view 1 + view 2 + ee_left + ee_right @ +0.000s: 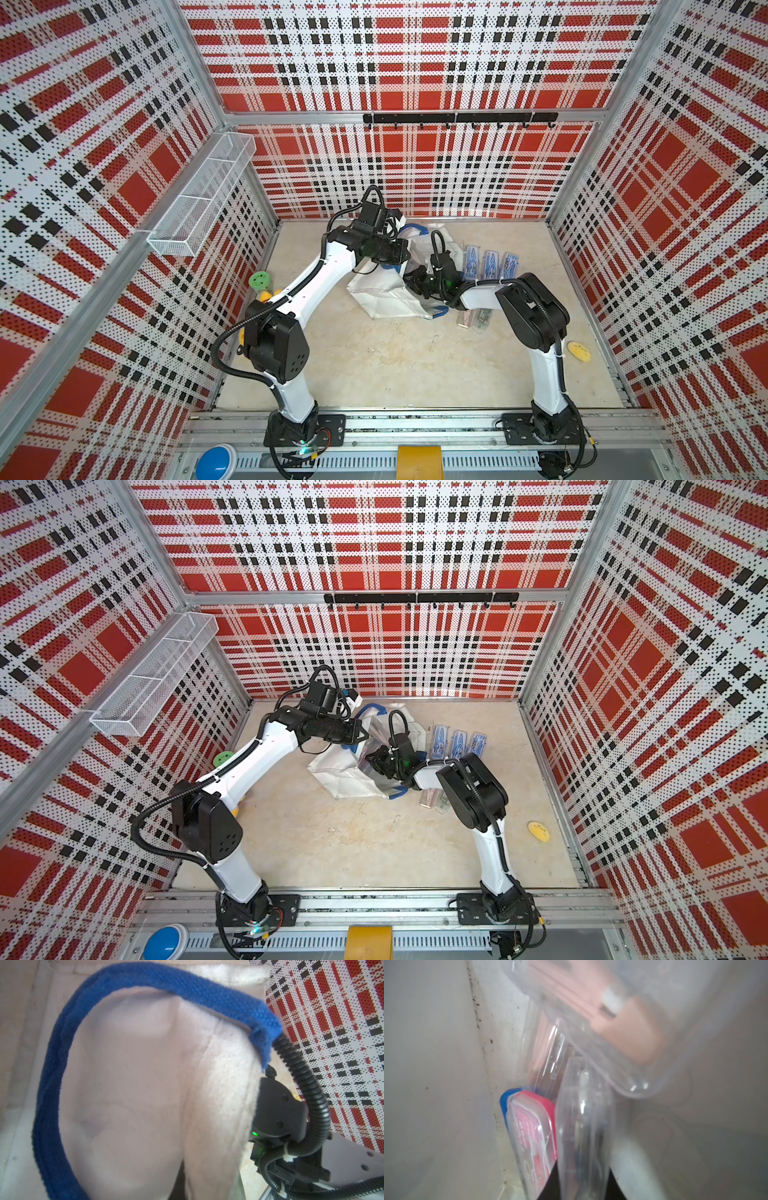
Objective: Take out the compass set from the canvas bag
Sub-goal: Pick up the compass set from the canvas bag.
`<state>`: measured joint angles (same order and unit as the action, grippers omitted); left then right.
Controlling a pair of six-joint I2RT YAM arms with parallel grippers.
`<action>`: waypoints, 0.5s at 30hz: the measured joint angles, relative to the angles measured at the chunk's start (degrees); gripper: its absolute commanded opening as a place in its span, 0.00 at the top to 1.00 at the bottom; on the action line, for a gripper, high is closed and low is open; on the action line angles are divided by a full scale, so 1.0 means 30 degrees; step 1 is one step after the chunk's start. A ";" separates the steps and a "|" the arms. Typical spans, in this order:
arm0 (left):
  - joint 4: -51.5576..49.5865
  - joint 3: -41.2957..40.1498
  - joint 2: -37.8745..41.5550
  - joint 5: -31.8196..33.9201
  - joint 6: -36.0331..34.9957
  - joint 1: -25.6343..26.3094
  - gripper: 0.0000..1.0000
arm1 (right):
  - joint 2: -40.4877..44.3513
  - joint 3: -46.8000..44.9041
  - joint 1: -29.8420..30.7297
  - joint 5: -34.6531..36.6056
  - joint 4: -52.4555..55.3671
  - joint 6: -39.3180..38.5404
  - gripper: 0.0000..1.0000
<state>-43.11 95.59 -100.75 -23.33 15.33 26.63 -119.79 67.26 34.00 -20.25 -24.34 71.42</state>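
Beige tabletop (374, 365) bears the canvas bag (382, 295) near the far wall, its rim pinched tight by the left gripper (394, 221). Right gripper (417, 282) reaches inside the bag, jaws clamped on a clear compass set (583, 1126).

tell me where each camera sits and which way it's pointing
Top views: high above the robot's base side, looking down at the table; both show the left arm, right arm and canvas bag.
Left wrist: at the bag's rim, facing its blue strap and white fabric; the right arm's wrist shows, and one own dark finger at the bottom edge.
Right wrist: inside the bag, facing plastic cases; its dark fingers flank a clear case.
Shared: top views and left wrist view show bag and right arm.
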 measured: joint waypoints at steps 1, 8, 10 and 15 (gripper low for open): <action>0.0007 -0.0036 0.0022 -0.0015 0.0007 0.0000 1.00 | 0.0175 -0.0109 0.0044 -0.0036 0.0007 -0.0007 0.88; 0.0131 -0.0357 0.0342 -0.0124 0.0087 -0.0219 1.00 | 0.2514 -0.0874 0.0182 0.0036 0.0787 -0.0401 0.91; 0.0153 -0.0423 0.0459 -0.0160 0.0102 -0.0335 1.00 | 0.3286 -0.0874 0.0182 0.0109 0.1180 -0.0699 0.92; 0.0117 -0.0495 0.0612 -0.0240 0.0102 -0.0393 1.00 | 0.4889 -0.1122 0.0182 0.0488 0.1953 -0.1596 0.92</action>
<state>-42.76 94.11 -98.91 -24.05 15.64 25.45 -105.12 63.90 34.54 -18.79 -18.48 66.63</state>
